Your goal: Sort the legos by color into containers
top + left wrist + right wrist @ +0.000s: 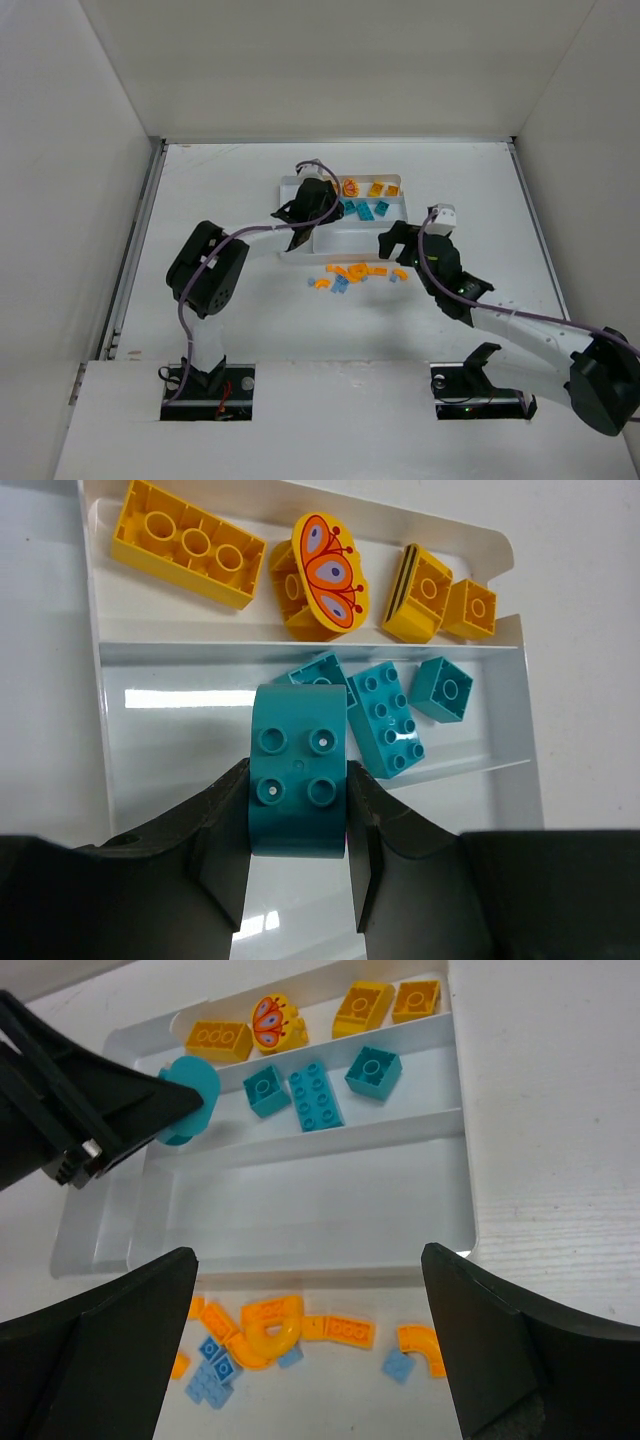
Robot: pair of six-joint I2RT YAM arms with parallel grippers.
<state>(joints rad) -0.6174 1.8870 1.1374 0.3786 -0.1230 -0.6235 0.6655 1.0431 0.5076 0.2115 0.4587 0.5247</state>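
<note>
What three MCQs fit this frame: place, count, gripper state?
1. Relative to the white tray, the loose small pieces lie: A) inside it B) on its rim C) on the table beside it.
2. Count the teal bricks lying in the tray, held one excluded: A) one B) three C) five.
3. The left gripper is: A) shut on a teal brick B) open, empty C) shut on a yellow brick.
Answers: 1 C, the pile sits outside the tray's near wall. 2 B, three lie in the middle section. 3 A, both fingers press the brick's sides.
</note>
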